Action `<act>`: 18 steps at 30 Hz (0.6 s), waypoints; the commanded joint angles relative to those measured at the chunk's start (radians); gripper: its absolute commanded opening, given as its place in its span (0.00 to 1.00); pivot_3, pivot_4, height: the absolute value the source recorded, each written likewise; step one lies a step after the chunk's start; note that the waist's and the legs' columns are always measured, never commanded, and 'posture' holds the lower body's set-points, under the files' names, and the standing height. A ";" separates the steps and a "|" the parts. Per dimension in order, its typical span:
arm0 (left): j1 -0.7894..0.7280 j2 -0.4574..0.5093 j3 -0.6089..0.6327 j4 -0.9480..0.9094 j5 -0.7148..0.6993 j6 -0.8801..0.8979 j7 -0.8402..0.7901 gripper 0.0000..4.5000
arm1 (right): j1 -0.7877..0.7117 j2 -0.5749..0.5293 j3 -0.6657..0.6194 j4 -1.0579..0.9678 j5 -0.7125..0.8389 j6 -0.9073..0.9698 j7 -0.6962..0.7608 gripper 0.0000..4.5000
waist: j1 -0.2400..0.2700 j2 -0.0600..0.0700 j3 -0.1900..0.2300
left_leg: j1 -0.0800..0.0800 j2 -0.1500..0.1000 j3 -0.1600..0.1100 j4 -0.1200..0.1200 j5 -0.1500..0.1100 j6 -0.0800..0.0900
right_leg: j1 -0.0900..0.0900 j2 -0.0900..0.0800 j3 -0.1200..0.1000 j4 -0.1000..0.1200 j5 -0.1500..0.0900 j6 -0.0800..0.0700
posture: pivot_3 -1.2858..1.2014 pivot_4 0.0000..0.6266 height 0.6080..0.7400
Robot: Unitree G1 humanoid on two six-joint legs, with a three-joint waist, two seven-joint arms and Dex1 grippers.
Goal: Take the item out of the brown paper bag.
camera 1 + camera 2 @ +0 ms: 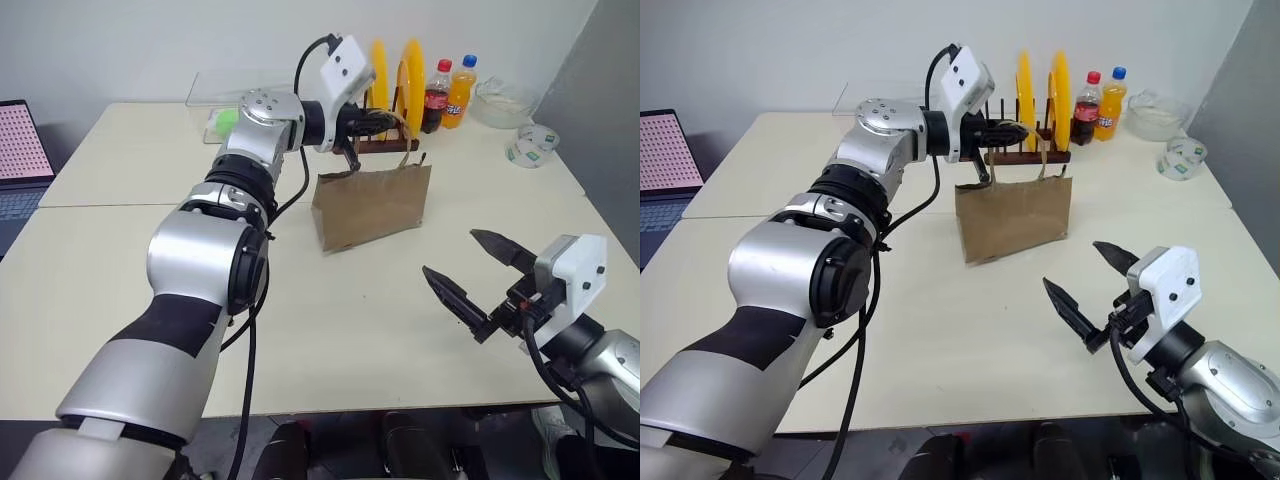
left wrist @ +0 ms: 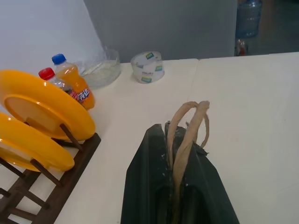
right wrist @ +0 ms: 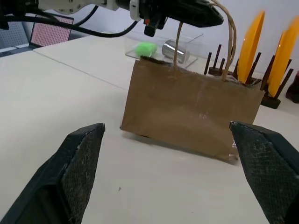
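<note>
Left claw (image 1: 385, 122) pinching paper bag (image 1: 372, 207) cord handles (image 2: 187, 135) shut, likely steadying bag upright. Right claw (image 1: 472, 278), at bag's 5 o'clock, gaping empty, facing bag, probably readying reach inside.

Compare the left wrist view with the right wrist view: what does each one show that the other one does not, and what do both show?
Left wrist view alone: the cola bottle's red cap, the orange soda bottle with blue cap, a clear glass bowl and a roll of clear tape.

Right wrist view alone: the creased brown paper bag's whole side, the open right pincer, a pink-screened laptop.

Both: the left pincer shut on the tan cord handles, yellow plates in a dark wooden rack.
</note>
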 commanded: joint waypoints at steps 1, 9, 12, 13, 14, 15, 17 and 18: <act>-0.017 0.013 -0.007 -0.023 0.025 -0.052 0.045 0.01 | 0.015 -0.050 0.031 -0.113 -0.035 -0.120 -0.064 1.00 | 0.000 0.000 0.000 | 0.000 0.000 0.000 0.000 0.000 0.000 | 0.000 0.000 0.000 0.000 0.000 0.000 | 0.52 0.24 1.00; -0.028 0.018 -0.008 -0.019 0.072 -0.105 0.195 0.01 | -0.078 -0.055 0.102 -0.113 -0.067 -0.126 -0.155 1.00 | 0.000 0.000 0.000 | 0.000 0.000 0.000 0.000 0.000 0.000 | 0.000 0.000 0.000 0.000 0.000 0.000 | 0.52 0.24 1.00; -0.031 0.019 -0.004 -0.018 0.074 -0.104 0.208 0.01 | -0.144 -0.024 0.135 -0.113 -0.066 -0.082 -0.164 1.00 | 0.001 0.000 0.000 | 0.000 0.000 0.000 0.000 0.000 0.000 | 0.000 0.000 0.000 0.000 0.000 0.000 | 0.52 0.24 1.00; -0.031 0.019 -0.005 -0.017 0.075 -0.103 0.210 0.01 | -0.169 -0.009 0.143 -0.113 -0.066 -0.062 -0.168 1.00 | 0.001 0.000 0.000 | 0.000 0.000 0.000 0.000 0.000 0.000 | 0.000 0.000 0.000 0.000 0.000 0.000 | 0.52 0.24 1.00; -0.030 0.019 -0.003 -0.017 0.074 -0.101 0.210 0.01 | -0.190 0.005 0.152 -0.113 -0.066 -0.045 -0.170 1.00 | 0.001 0.000 0.000 | 0.000 0.000 0.000 0.000 0.000 0.000 | 0.000 0.000 0.000 0.000 0.000 0.000 | 0.52 0.24 1.00; -0.028 0.019 -0.004 -0.017 0.074 -0.101 0.210 0.01 | -0.208 0.018 0.158 -0.113 -0.066 -0.026 -0.171 1.00 | 0.001 0.000 0.000 | 0.000 0.000 0.000 0.000 0.000 0.000 | 0.000 0.000 0.000 0.000 0.000 0.000 | 0.52 0.24 1.00; -0.024 0.018 -0.003 -0.017 0.073 -0.101 0.210 0.01 | -0.239 0.042 0.169 -0.113 -0.068 0.005 -0.171 1.00 | 0.002 0.000 0.000 | 0.000 0.000 0.000 0.000 0.000 0.000 | 0.000 0.000 0.000 0.000 0.000 0.000 | 0.52 0.24 1.00; -0.022 0.018 -0.005 -0.017 0.074 -0.102 0.211 0.01 | -0.250 0.052 0.173 -0.113 -0.068 0.018 -0.170 1.00 | 0.002 0.000 0.000 | 0.000 0.000 0.000 0.000 0.000 0.000 | 0.000 0.000 0.000 0.000 0.000 0.000 | 0.52 0.24 1.00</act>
